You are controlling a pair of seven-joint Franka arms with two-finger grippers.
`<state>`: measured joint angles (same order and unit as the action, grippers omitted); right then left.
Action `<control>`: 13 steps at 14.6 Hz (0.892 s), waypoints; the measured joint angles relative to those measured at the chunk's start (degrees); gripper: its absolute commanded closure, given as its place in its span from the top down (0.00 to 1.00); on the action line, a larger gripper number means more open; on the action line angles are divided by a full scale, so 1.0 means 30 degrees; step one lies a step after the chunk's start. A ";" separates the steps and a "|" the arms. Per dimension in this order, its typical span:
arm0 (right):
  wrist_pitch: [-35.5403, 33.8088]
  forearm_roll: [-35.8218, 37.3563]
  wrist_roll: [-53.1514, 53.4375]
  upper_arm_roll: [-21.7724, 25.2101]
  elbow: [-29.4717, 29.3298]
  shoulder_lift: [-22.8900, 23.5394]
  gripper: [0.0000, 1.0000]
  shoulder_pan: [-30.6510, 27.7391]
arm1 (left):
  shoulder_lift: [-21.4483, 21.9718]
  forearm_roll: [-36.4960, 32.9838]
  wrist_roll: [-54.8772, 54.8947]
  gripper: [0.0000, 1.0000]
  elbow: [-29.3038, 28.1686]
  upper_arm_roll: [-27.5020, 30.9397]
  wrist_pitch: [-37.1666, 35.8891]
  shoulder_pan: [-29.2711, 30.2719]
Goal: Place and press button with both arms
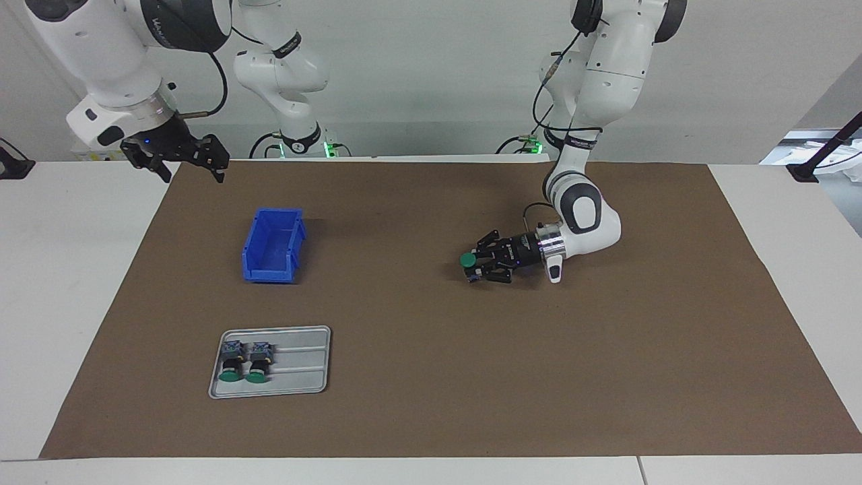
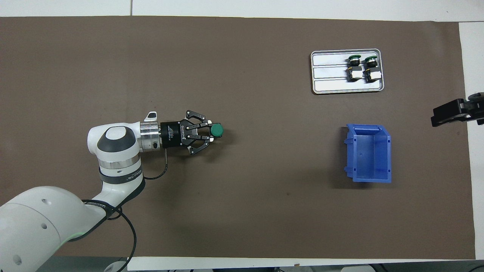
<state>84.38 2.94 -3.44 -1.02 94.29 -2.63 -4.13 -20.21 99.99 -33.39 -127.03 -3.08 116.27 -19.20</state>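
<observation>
A button (image 1: 468, 259) (image 2: 216, 130) with a green cap facing up sits between the fingertips of my left gripper (image 1: 475, 267) (image 2: 211, 132), which is shut on its black body. That gripper lies level and low over the brown mat (image 1: 431, 391), toward the left arm's end of the table; whether the button's base touches the mat I cannot tell. My right gripper (image 1: 183, 165) (image 2: 453, 112) hangs open and holds nothing, raised over the mat's edge at the right arm's end, where the arm waits.
An open blue bin (image 1: 273, 246) (image 2: 368, 153) stands on the mat toward the right arm's end. Farther from the robots lies a grey tray (image 1: 303, 377) (image 2: 329, 71) with two more green-capped buttons (image 1: 231, 364) (image 2: 354, 68) lying side by side.
</observation>
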 measured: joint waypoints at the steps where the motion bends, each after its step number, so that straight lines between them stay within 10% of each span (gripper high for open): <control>1: 0.0000 0.0000 0.0000 0.0000 0.0000 0.0000 0.99 0.0000 | 0.0000 0.0000 0.0011 0.15 0.0000 -0.0001 0.0000 -0.0012; 13: 0.0000 0.0000 0.0000 0.0000 0.0000 0.0000 0.99 0.0000 | 0.0000 0.0000 0.0052 0.33 0.0000 -0.0002 0.0182 -0.0022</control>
<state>84.38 2.94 -3.44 -1.02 94.29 -2.63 -4.13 -20.21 99.99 -33.23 -127.03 -3.08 116.81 -19.27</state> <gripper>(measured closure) 0.009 0.670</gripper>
